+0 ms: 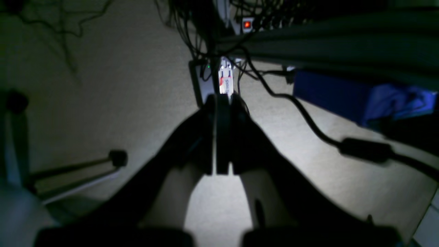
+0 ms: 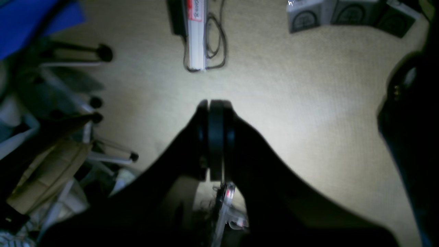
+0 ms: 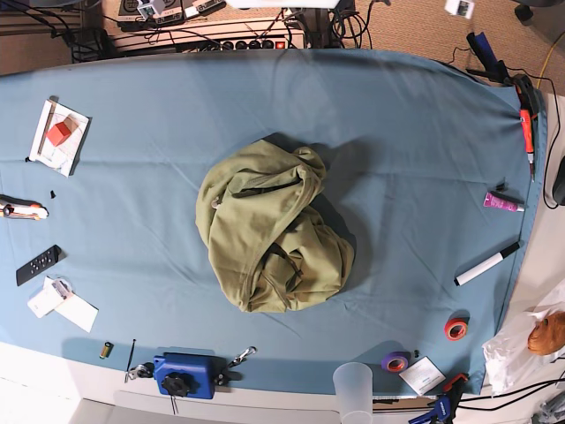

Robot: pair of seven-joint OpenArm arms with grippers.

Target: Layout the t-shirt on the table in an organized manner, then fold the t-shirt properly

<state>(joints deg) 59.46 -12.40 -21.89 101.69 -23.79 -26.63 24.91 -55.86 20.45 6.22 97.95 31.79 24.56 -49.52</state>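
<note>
No label text is legible. The left gripper (image 1: 222, 137) and right gripper (image 2: 216, 140) both point down at beige carpet, jaws fully closed on nothing. The t-shirt (image 3: 269, 228) lies crumpled at the centre of the table (image 3: 415, 124), with a blue clamp block (image 3: 185, 374) at the near edge
</note>
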